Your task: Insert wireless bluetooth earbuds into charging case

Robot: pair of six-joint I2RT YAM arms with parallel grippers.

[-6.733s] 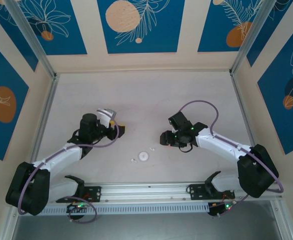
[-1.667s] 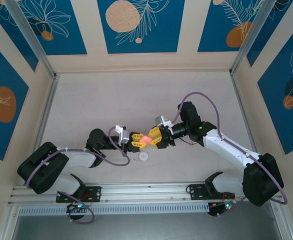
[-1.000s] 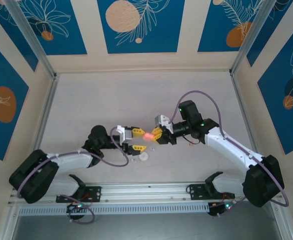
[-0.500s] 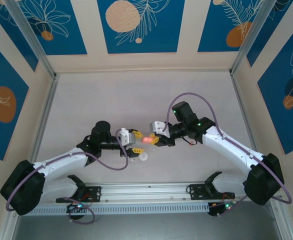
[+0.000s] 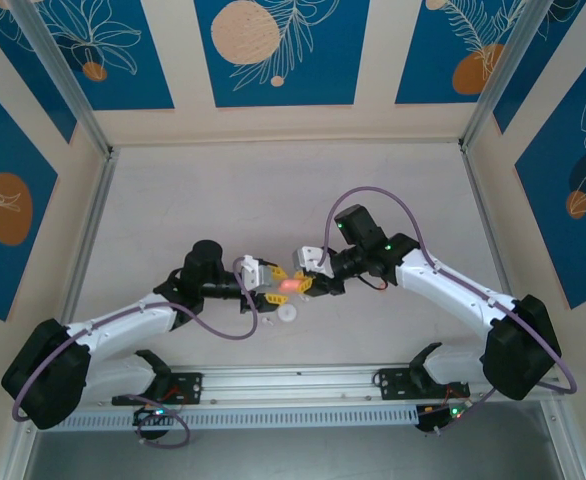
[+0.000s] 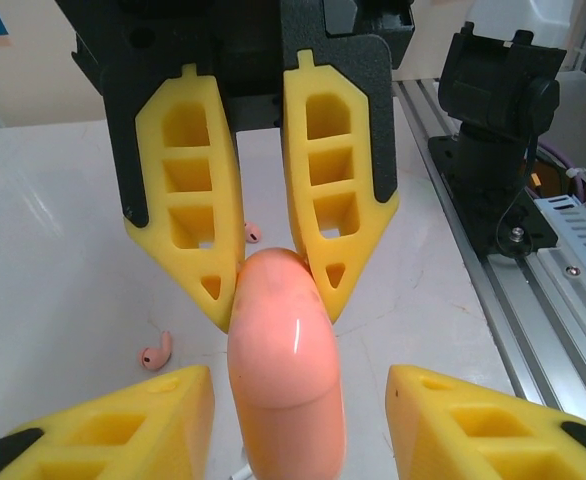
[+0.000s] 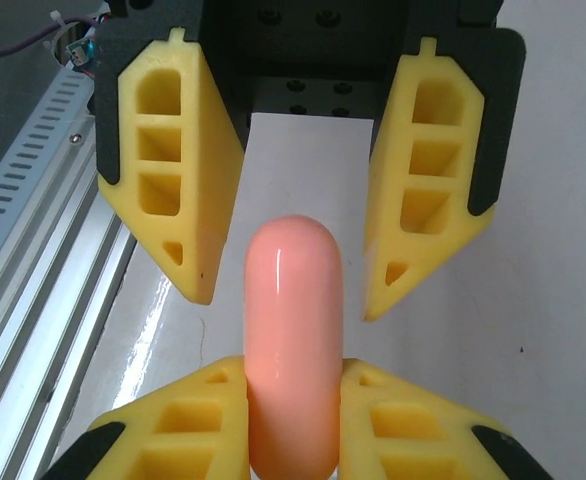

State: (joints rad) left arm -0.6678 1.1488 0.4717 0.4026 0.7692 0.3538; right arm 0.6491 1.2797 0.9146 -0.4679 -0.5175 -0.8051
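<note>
A salmon-pink capsule-shaped charging case (image 5: 291, 286) hangs closed above the table between the two arms. My right gripper (image 7: 293, 375) is shut on its rear half (image 7: 293, 330). My left gripper (image 6: 298, 390) faces it, open, with its yellow fingers (image 6: 123, 425) wide on either side of the case's front end (image 6: 285, 350) and not touching it. Two salmon-pink earbuds lie on the table below, one (image 6: 155, 350) to the left and one (image 6: 253, 233) farther back. A white round case (image 5: 289, 314) sits on the table just in front of the grippers.
The aluminium rail (image 5: 293, 385) with both arm bases runs along the near edge. Metal frame posts (image 5: 83, 110) and patterned walls enclose the white table (image 5: 273, 190) at the back and sides.
The left gripper, earlier shut on the pink case together with the right, has opened and let it go. Both grippers have moved closer together; the right gripper keeps the case.
</note>
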